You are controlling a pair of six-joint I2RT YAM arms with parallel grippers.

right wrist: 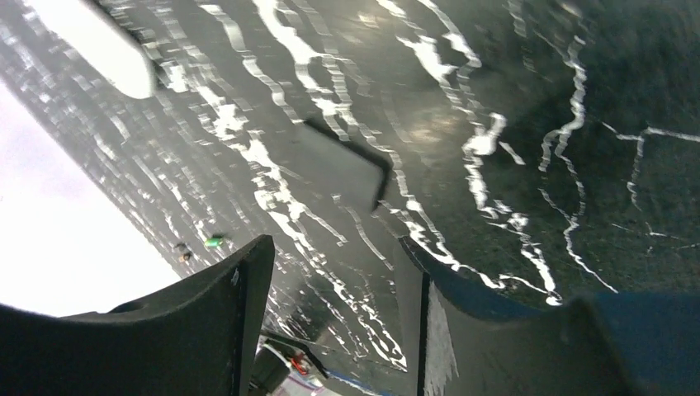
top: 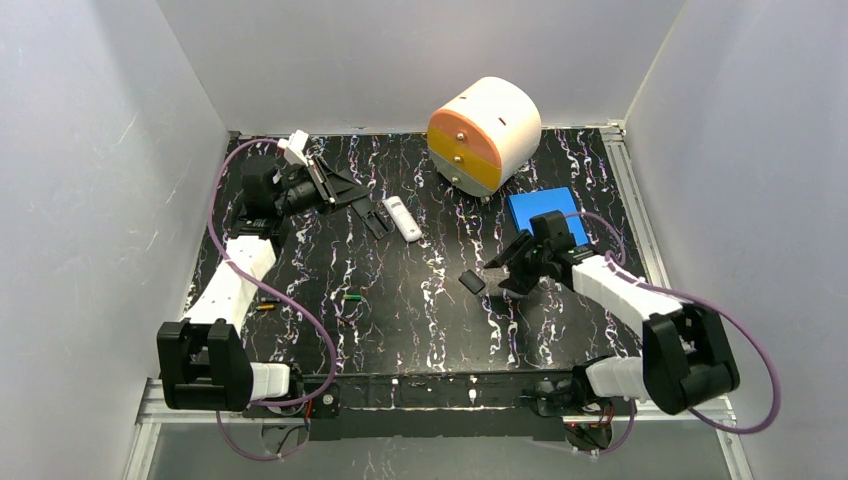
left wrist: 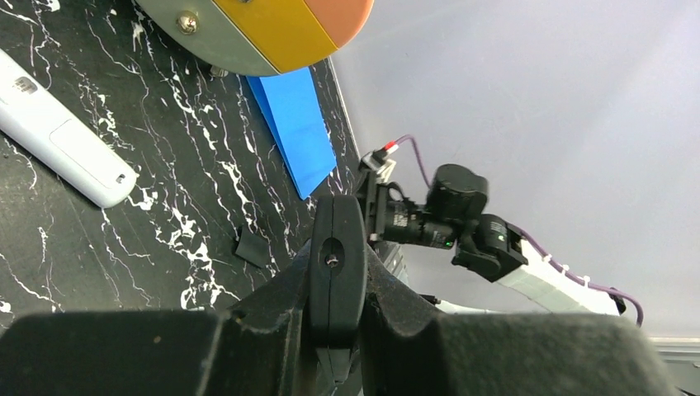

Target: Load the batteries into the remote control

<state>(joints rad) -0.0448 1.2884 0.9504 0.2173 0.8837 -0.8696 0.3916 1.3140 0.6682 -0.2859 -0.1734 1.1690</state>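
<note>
Batteries [top: 352,297] lie loose on the bench [top: 420,335]. Right tool [top: 503,277] is spread wide, left tool [left wrist: 336,239] closed; one must be grasped next.

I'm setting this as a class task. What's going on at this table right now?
The left gripper is shut on a slim black object, possibly a remote, at the far left of the marbled black table. The right gripper is open and hovers by a small flat black cover lying on the table. A white remote and a green battery lie loose.
</note>
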